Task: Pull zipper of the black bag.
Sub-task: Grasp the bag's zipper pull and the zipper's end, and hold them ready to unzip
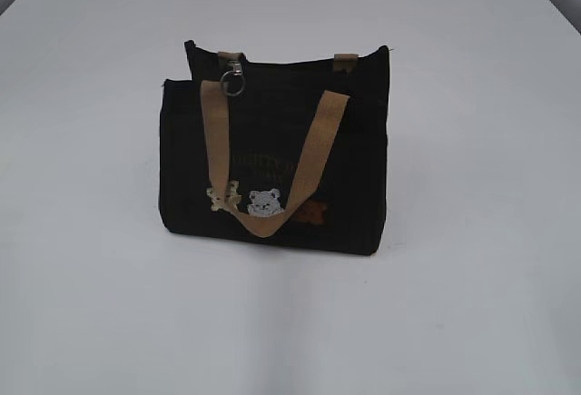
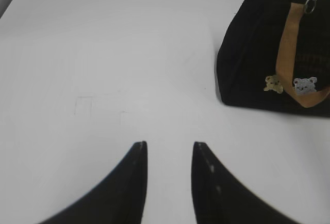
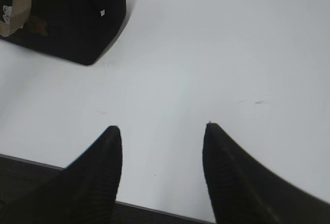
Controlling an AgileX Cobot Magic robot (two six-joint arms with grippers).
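The black bag (image 1: 272, 159) stands upright in the middle of the white table, with tan webbing handles and small bear patches on its front. The zipper's silver ring pull (image 1: 233, 81) hangs at the left of the bag's top edge. The bag also shows in the left wrist view (image 2: 258, 54) at the upper right, with the ring (image 2: 309, 3) at its top, and in the right wrist view (image 3: 72, 13) at the upper left. My left gripper (image 2: 169, 144) is open and empty over bare table, left of the bag. My right gripper (image 3: 162, 127) is open and empty near the table's front edge, right of the bag.
The white table (image 1: 472, 304) spreads all round the bag. Its front edge (image 3: 154, 209) shows just below the right gripper's fingers. Neither arm shows in the exterior view.
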